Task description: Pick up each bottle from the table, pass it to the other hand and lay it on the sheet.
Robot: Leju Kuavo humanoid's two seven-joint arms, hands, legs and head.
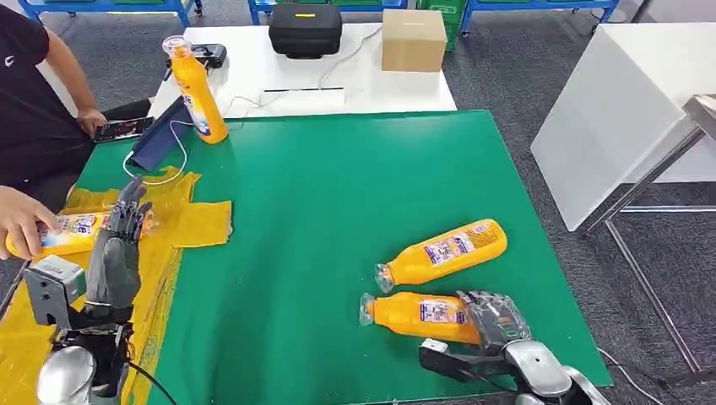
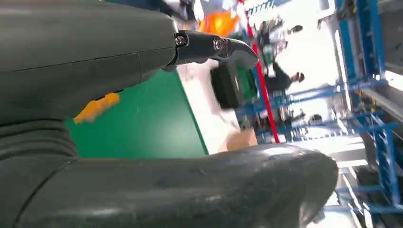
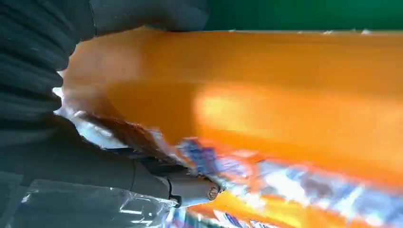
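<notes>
Two orange bottles lie on the green table [image 1: 321, 194] at the front right. My right hand [image 1: 494, 321] grips the base of the nearer bottle [image 1: 414, 310]; the right wrist view shows this bottle [image 3: 266, 95] with the right hand [image 3: 52, 142] wrapped around it. The farther bottle [image 1: 443, 251] lies free just behind. A third bottle [image 1: 196, 89] stands upright at the back left. My left hand [image 1: 114, 257] hovers over the yellow sheet [image 1: 198, 221], fingers spread upward and holding nothing, as the left wrist view of the left hand [image 2: 95, 61] confirms. Another bottle [image 1: 76, 232] lies on the sheet under a person's hand [image 1: 21, 221].
A person sits at the left with a phone [image 1: 122, 128]. A blue pouch [image 1: 160, 135] and a white cable lie by the upright bottle. Behind stand a black case [image 1: 304, 29] and a cardboard box [image 1: 414, 40]. A white table [image 1: 625, 110] stands to the right.
</notes>
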